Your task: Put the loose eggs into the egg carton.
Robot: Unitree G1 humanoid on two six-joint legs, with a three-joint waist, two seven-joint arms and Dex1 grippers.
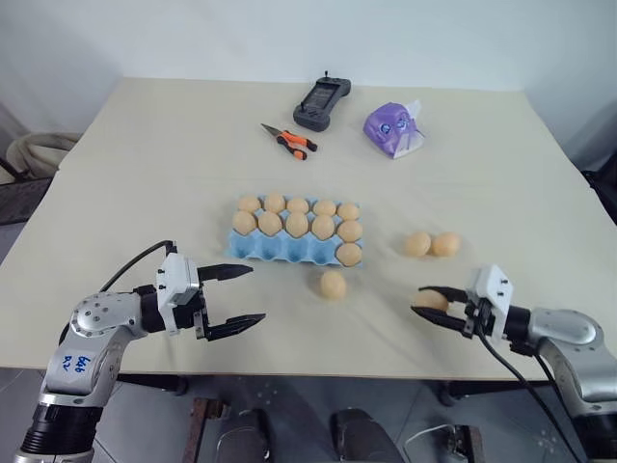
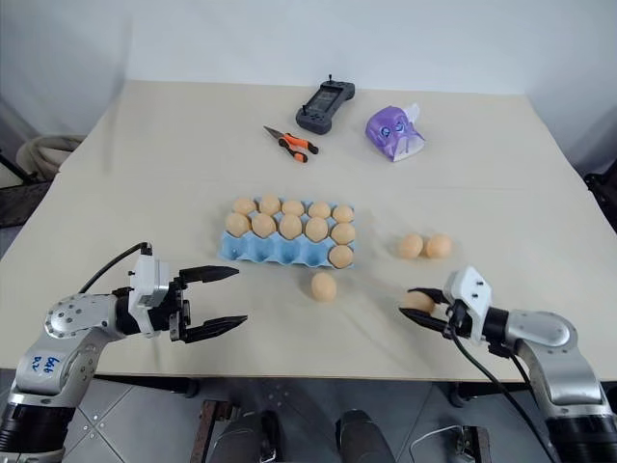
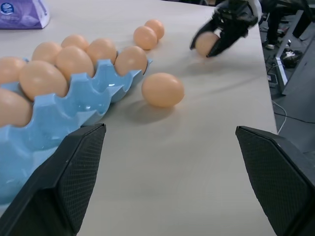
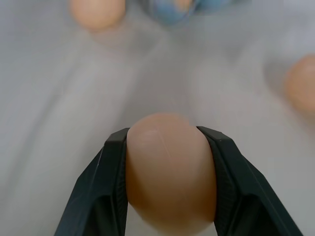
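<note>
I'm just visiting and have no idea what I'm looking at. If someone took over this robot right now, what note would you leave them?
Right gripper: shut on one egg, near the table's front edge.
Left gripper: open, holding nothing, in front of the egg carton's left end.
Egg carton: mid-table. Back and middle rows are full and one egg sits in the front row's right cup; the other four front cups are bare.
Loose eggs: a single egg just in front of the carton's right end, and a touching pair to its right.
Left to do: seat the held egg, then those three.
</note>
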